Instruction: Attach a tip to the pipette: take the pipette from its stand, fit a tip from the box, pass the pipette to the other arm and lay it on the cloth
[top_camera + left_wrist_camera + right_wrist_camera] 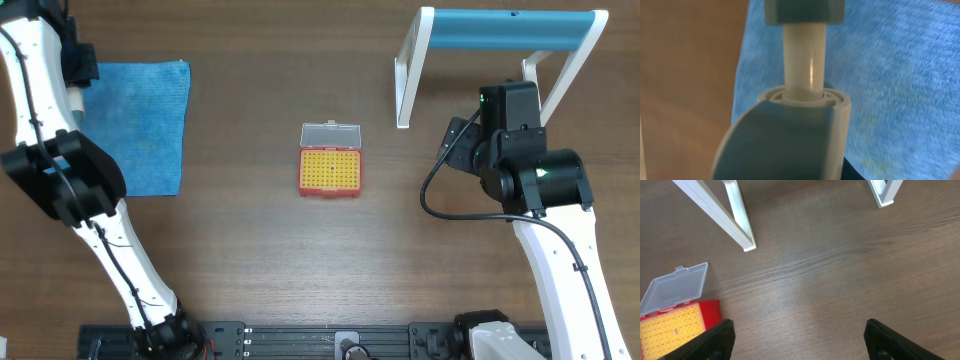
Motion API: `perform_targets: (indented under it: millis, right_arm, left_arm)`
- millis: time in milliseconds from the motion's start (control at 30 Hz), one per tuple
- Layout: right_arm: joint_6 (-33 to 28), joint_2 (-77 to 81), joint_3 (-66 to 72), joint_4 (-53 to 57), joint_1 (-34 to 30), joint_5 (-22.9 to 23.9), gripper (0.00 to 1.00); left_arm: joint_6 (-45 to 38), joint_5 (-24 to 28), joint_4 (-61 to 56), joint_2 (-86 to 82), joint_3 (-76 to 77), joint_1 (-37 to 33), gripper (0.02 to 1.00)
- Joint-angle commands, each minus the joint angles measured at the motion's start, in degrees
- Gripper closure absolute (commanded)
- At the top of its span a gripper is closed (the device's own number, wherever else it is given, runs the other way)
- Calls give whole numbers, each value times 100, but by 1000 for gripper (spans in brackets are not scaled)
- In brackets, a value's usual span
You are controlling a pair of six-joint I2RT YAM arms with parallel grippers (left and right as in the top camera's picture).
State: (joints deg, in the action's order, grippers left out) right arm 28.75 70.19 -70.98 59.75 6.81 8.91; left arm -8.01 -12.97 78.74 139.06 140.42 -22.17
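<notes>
The pipette (pixel 807 75), grey-blue with a white shaft, sits very close in the left wrist view, held over the blue cloth (pixel 900 85). My left gripper (pixel 80 68) is at the cloth's (pixel 140 125) left edge, shut on the pipette. The tip box (pixel 330 170), orange with yellow tips and its clear lid folded back, stands mid-table. The same tip box (pixel 672 325) lies off to one side of my right gripper (pixel 800 347). That gripper is open over bare table, with nothing between its fingers.
The pipette stand (pixel 500 30), a white frame with a blue top bar, stands at the back right. Its legs (pixel 740 225) are just beyond my right gripper. Bare wooden table (pixel 260 270) lies between the arms.
</notes>
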Motion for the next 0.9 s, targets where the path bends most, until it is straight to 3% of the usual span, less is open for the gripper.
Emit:
perform_targets:
  millis: [33, 200, 300, 900]
  right_arm:
    - [376, 24, -9, -24, 2, 116, 161]
    - [562, 85, -9, -24, 2, 96, 159]
    - [621, 201, -9, -24, 2, 96, 161]
    - [619, 396, -9, -555, 2, 50, 161]
  left_arm:
    - [-1250, 494, -433, 557, 42, 72, 991]
    - [-1419, 774, -501, 946, 13, 125, 991]
    - [-1674, 1360, -531, 957, 0, 149, 991]
    - [-1187, 1154, -466, 1318, -28, 7, 991]
